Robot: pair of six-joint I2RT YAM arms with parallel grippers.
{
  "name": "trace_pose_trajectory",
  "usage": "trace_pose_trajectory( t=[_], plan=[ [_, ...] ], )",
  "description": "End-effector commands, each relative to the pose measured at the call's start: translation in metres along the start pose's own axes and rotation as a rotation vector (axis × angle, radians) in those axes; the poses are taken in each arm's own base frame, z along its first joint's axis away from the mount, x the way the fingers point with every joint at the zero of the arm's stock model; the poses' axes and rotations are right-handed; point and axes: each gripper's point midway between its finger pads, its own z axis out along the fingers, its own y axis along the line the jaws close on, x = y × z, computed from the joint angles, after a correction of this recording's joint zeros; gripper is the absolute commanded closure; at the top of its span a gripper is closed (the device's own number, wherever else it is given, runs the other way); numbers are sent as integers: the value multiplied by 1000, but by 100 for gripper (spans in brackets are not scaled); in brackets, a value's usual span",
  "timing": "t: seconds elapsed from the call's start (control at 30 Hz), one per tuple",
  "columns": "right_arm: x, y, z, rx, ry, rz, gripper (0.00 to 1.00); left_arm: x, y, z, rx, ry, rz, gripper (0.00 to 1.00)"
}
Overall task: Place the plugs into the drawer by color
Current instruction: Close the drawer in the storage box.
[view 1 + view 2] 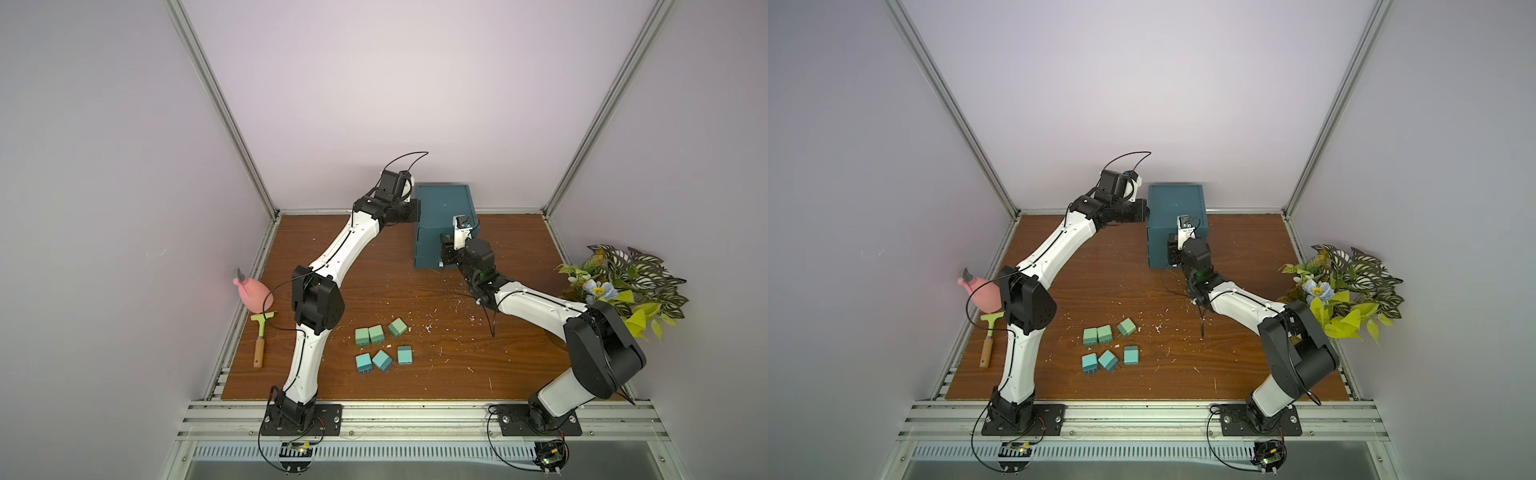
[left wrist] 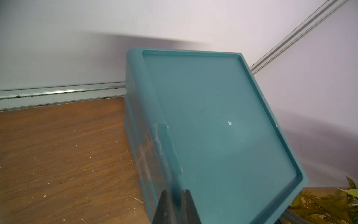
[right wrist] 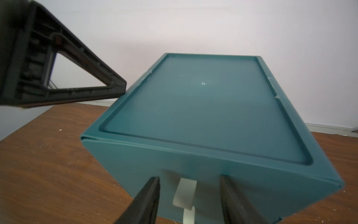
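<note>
The drawer [image 1: 442, 203] [image 1: 1177, 203] is a dark teal chest at the back of the wooden table, and all its fronts look closed. My left gripper [image 1: 417, 212] [image 2: 175, 194] is shut, its tips resting against the chest's upper left edge. My right gripper [image 1: 444, 249] [image 3: 189, 178] is open at the top front, one finger on each side of a white tab handle [image 3: 185, 192] without clamping it. Three light green plugs [image 1: 376, 333] and three turquoise plugs [image 1: 382, 360] lie grouped near the table's front, apart from both grippers.
A pink peach-shaped toy [image 1: 253, 295] and a green scraper with a wooden handle [image 1: 261, 340] lie at the table's left edge. An artificial plant [image 1: 623, 286] stands at the right edge. White crumbs dot the wood, and walls close in the back and both sides.
</note>
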Motion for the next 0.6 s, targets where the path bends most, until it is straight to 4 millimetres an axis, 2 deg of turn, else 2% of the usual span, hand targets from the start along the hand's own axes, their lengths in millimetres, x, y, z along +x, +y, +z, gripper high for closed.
trace_pose_trajectory(
  t=[0.0, 0.17, 0.3, 0.47, 0.57],
  plan=[
    [-36, 2, 5, -27, -93, 44, 44, 43, 5, 1, -30, 153, -6, 92],
    [-37, -3, 11, -40, -82, 37, 44, 45, 3, -2, -34, 155, -2, 92],
    [-44, 0, 7, -85, -72, 32, 43, 40, 1, -7, -36, 140, 0, 92],
    [-74, 6, -14, -179, -79, 82, 42, 19, -1, -23, -43, 80, 4, 87],
    [-91, -3, -12, -198, -45, 134, 42, 4, -4, -33, -38, 40, 2, 81]
  ],
)
